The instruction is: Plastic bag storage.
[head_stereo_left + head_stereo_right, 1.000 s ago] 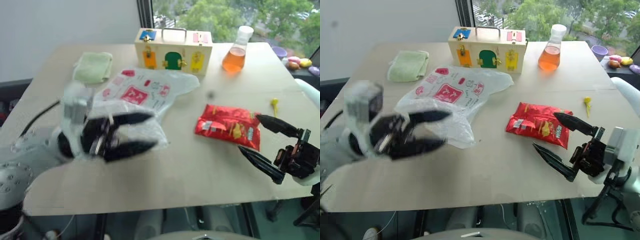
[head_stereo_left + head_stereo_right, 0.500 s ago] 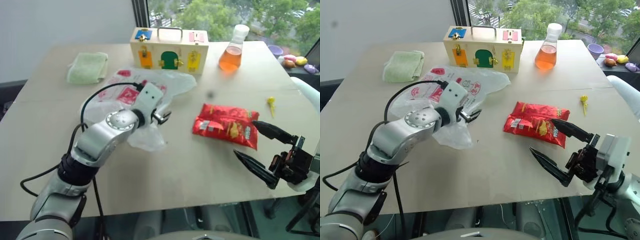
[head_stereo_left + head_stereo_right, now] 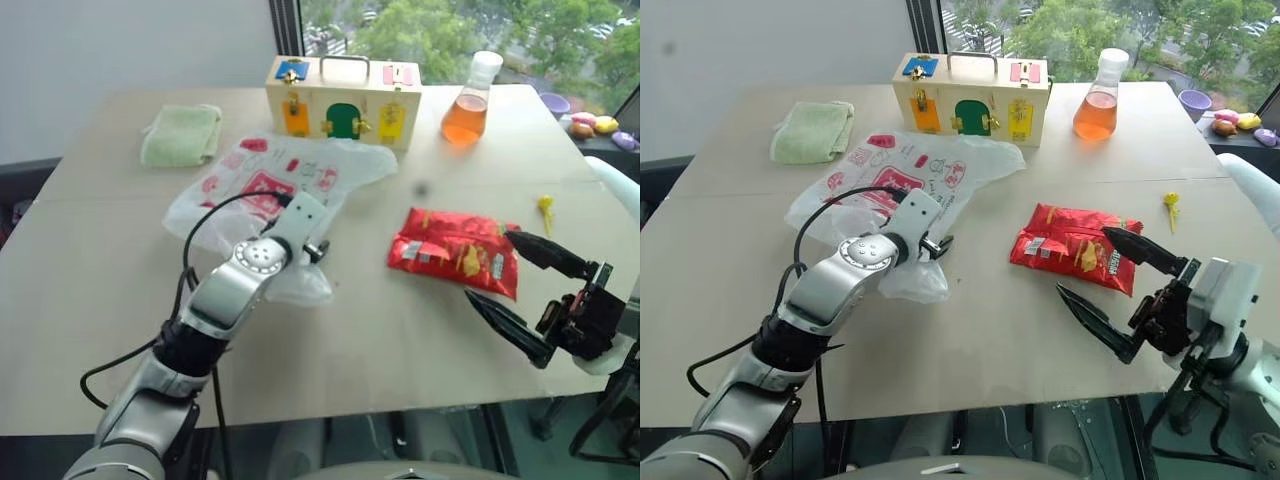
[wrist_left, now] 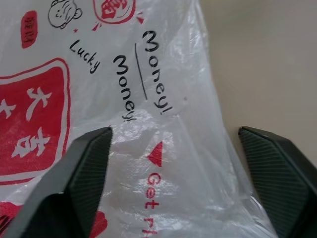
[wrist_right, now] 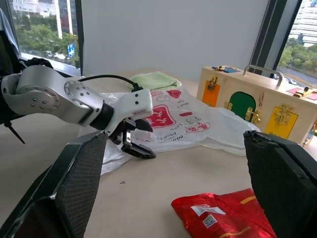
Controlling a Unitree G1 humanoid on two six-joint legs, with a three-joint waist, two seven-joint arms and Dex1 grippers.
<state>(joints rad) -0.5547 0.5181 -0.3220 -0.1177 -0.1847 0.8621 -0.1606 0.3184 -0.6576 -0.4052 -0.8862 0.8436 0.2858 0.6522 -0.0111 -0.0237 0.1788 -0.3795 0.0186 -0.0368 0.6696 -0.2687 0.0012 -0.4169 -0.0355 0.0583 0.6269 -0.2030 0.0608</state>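
A tan table (image 3: 90,300) fills most of the head view. At upper left lies a folded pale green cloth (image 3: 182,134). Just right of it, in the upper centre, the plastic bag (image 3: 285,172) sprawls flat and crinkled, translucent white with red print, its far edge near a wooden latch box (image 3: 344,98) that stands behind it.

The left gripper (image 3: 936,246) reaches in from the lower left and rests low on the bag's near edge, apparently to pinch a fold so the bag can be gathered. In the left wrist view its two black fingers (image 4: 86,171) stand apart with bag film between them; they are parted, not yet clamped on the plastic. Whether the tips already press the film is hard to tell, since the arm hides them from above.

Right of centre lies a shiny red snack packet (image 3: 457,254); behind it, at upper right, stands a flask of orange liquid (image 3: 469,104). A small yellow object (image 3: 547,207) sits farther right, too small to identify.

At lower right the right gripper (image 3: 530,296) hangs over the table by the red packet, jaws spread wide and empty, seemingly waiting its turn. Small coloured objects (image 3: 590,124) at the far right edge are cut off.
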